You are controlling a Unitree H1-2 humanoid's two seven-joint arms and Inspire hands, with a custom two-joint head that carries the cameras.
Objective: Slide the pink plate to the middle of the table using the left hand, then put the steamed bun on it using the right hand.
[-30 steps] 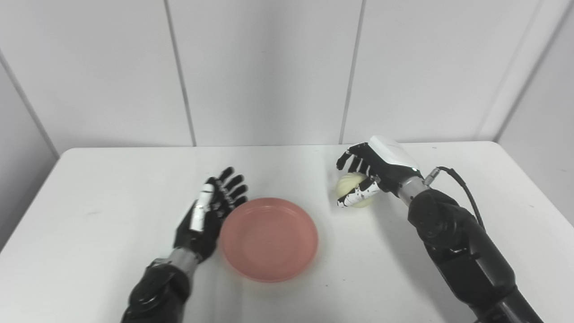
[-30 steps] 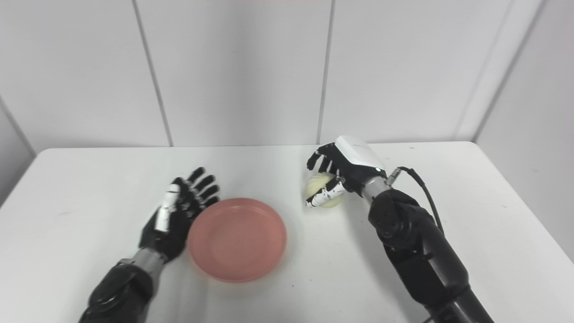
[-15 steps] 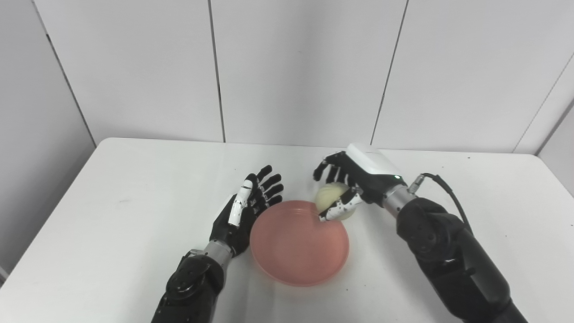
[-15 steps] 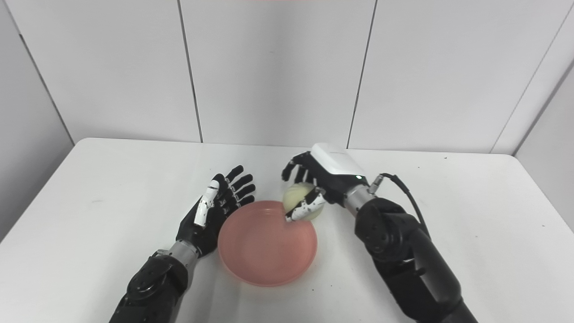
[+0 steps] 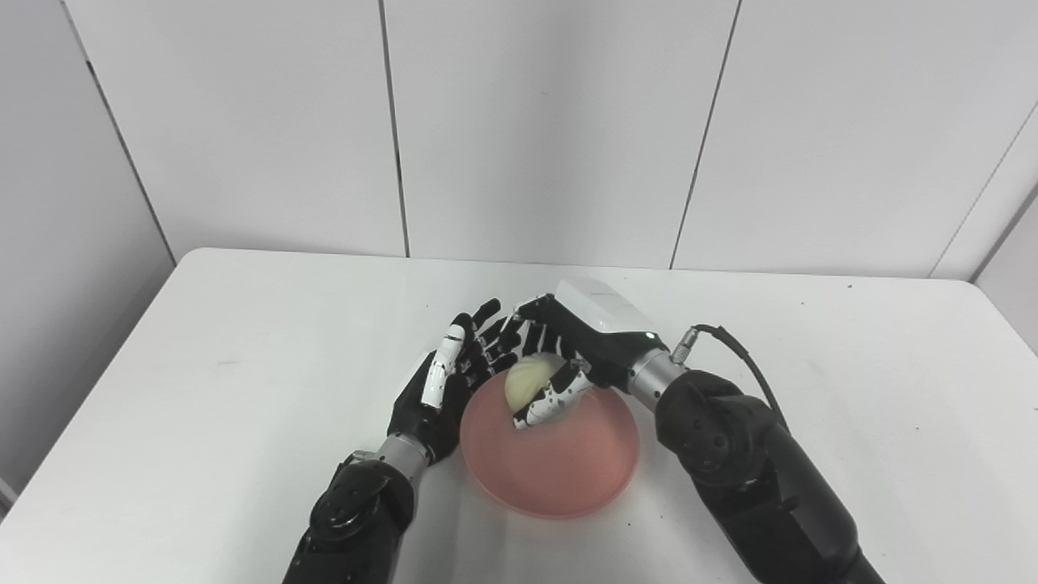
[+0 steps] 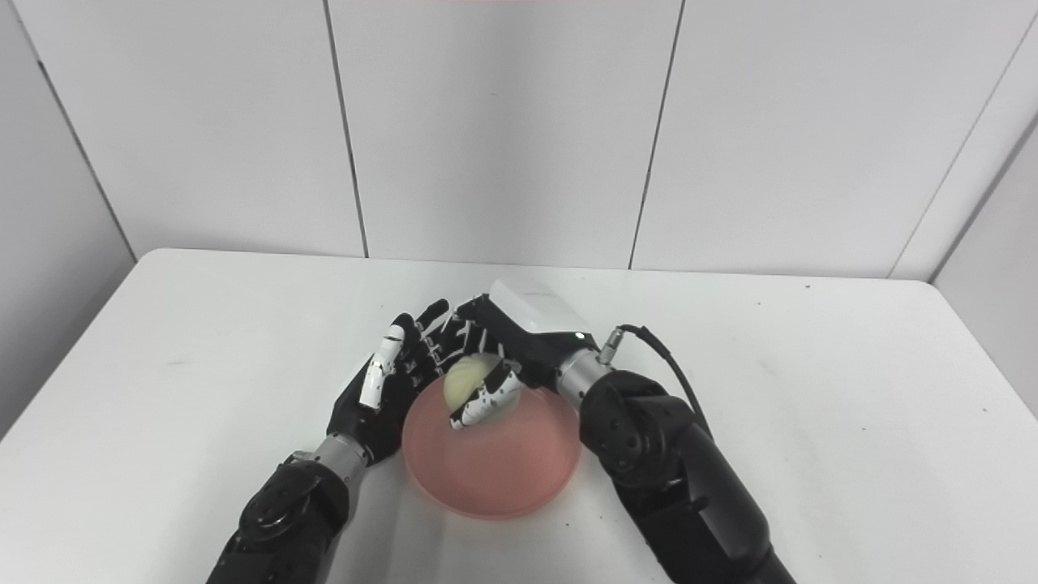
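A white surface (image 5: 203,365) in front of pale wall panels. A pink plate (image 5: 559,470) lies near the middle of the surface. The right hand (image 5: 580,349) reaches in from the right, its fingers (image 5: 551,401) wrapped around a pale bun (image 5: 531,381), which is over the far left part of the plate; whether the bun touches the plate cannot be told. The left hand (image 5: 442,389) stands just beside the plate's left rim, fingers spread and holding nothing.
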